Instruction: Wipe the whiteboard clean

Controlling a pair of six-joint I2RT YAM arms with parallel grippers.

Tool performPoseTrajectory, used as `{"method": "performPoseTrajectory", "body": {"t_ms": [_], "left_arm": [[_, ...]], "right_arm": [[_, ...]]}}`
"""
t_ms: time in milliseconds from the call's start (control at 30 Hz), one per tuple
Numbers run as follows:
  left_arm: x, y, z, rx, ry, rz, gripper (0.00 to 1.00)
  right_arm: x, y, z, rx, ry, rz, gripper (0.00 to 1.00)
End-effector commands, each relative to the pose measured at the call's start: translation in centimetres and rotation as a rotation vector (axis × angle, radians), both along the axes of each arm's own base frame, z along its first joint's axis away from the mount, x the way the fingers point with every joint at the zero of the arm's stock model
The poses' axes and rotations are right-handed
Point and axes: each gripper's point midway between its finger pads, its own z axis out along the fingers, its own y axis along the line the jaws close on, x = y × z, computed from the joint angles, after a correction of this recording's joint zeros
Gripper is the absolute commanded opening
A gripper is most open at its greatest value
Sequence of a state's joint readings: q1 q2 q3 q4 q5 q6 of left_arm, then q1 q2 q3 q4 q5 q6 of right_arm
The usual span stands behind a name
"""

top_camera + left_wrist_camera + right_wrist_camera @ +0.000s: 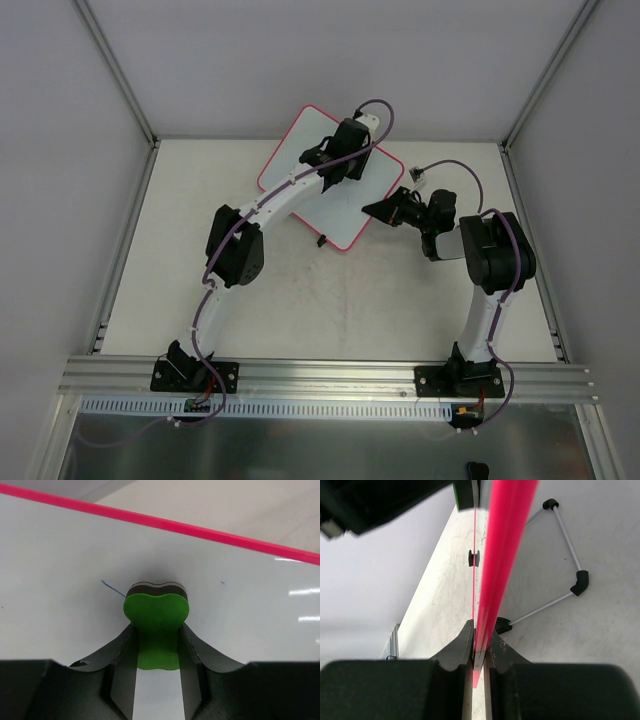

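Note:
The whiteboard (345, 205), white with a pink-red frame, lies tilted at the back middle of the table. My left gripper (335, 160) is over the board and shut on the green bone-shaped eraser (156, 615), whose dark pad presses on the white surface (60, 580). A thin blue stroke (112, 588) shows just left of the eraser, and a tiny speck (222, 583) to its right. My right gripper (385, 210) is shut on the board's right edge; in the right wrist view the pink frame (505, 545) runs edge-on between the fingers (462, 647).
A wire stand with black corner pieces (580, 582) is under the board, behind its white face. A black clip foot (322, 240) sits at the board's near edge. Metal rails (530, 100) and grey walls bound the table.

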State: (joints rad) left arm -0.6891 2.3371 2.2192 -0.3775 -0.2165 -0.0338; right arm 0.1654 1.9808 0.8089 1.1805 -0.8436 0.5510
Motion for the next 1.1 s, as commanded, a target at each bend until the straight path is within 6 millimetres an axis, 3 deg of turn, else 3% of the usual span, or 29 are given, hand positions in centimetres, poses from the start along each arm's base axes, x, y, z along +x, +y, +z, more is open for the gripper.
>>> {"method": "performPoseTrajectory", "body": {"t_ms": [0,167,300,600,767,933,1067], "left_arm": [[1.5,4.5,-10.8,0.076,0.194,0.051,0.00],[2.7,8.7,-11.2,0.071,0.229,0.119,0.00],[2.8,9.0,-11.2,0.090,0.225,0.094,0.00],[1.4,3.7,-9.2,0.062,0.182,-0.077,0.00],[-1.0,0.0,-8.3,0.038,0.183,-0.193,0.00],[-3.4,-2.6,-8.8,0.047,0.194,-0.290,0.00],[-4.4,-3.6,-9.4,0.041,0.213,-0.332,0.00]], "right_arm": [[-3.8,2.8,7.8,0.017,-0.500,0.235,0.00],[-3.7,2.8,7.7,0.018,-0.499,0.235,0.00],[-3.7,2.8,7.7,0.018,-0.499,0.236,0.00],[-3.8,2.9,7.7,0.018,-0.499,0.242,0.00],[-3.8,2.9,7.8,0.019,-0.502,0.242,0.00],[-3.8,2.9,7.8,0.019,-0.500,0.241,0.00],[-3.8,2.9,7.8,0.019,-0.499,0.241,0.00]]}}
